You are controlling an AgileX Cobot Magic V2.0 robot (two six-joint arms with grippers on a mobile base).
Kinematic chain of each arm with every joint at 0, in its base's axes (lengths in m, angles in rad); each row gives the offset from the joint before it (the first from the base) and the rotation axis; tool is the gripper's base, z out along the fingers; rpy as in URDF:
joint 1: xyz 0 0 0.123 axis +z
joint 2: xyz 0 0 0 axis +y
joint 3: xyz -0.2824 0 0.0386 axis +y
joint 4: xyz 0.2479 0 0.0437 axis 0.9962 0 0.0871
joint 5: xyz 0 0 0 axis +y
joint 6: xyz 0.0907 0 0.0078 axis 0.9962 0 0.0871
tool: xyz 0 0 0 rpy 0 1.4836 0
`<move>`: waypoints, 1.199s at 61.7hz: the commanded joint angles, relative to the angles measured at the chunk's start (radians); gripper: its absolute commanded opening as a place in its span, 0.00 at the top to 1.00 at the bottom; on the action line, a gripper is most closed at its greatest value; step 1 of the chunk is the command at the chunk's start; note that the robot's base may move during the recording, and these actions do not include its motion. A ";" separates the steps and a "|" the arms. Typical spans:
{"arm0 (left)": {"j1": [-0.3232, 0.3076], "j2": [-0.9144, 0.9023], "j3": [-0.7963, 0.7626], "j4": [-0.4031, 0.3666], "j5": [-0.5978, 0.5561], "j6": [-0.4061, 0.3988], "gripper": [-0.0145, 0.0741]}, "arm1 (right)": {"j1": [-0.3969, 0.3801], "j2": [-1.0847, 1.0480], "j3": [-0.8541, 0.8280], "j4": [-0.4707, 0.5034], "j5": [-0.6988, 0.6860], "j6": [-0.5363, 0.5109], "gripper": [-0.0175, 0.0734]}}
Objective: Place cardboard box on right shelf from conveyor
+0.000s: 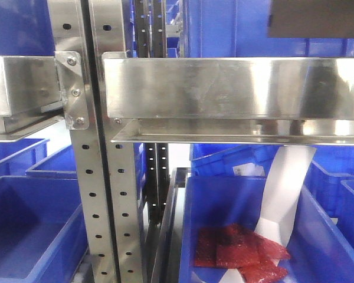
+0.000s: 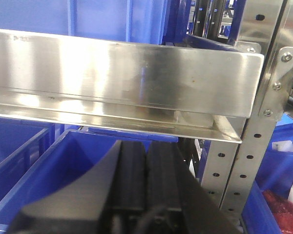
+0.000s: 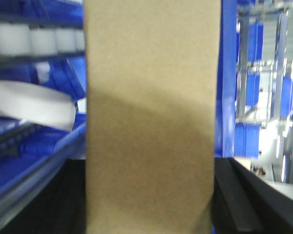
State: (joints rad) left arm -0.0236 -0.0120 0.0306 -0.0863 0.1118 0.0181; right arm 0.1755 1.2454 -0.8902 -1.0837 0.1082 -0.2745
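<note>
Your right gripper [image 3: 149, 214] has the plain tan-brown rectangular cardboard box [image 3: 151, 117] pinched between its dark fingers [image 3: 239, 200], one on each side, box upright and filling the right wrist view. So it's off the belt and up in the air among the blue plastic bins [image 3: 39, 161]; the conveyor's white rollers show at the upper left of the right wrist view.

The shiny stainless-steel right shelf tray [image 1: 236, 88] sits right of the perforated steel upright [image 1: 100, 194], and its tall reflective front lip is the main hazard. Come in low and the box's bottom edge hits that lip, then either tips out of the pinch or gets crushed.

Second risk: the grip is low on a tall narrow box (top-heavy, I'd guess), so a quick swing could rock it between the pads.

Third: the front view shows only the lower part of the box, at top right, so you can't fully judge clearance over the lip from there.

Left gripper [image 2: 136, 195] hangs below the other steel shelf [image 2: 122, 78], jaws pressed together on nothing. Keep it parked.
</note>
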 commanded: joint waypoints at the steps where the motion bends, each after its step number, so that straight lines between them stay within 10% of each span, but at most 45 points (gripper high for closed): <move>1: 0.003 -0.007 -0.003 -0.005 -0.082 -0.003 0.97 | 0.003 -0.006 -0.028 -0.034 -0.084 -0.006 0.78; 74: 0.003 -0.007 -0.003 -0.005 -0.082 -0.003 0.97 | 0.004 0.051 -0.025 -0.035 -0.065 -0.006 0.77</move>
State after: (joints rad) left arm -0.0236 -0.0120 0.0306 -0.0863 0.1118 0.0181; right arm 0.1755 1.3366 -0.8885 -1.0987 0.0827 -0.2745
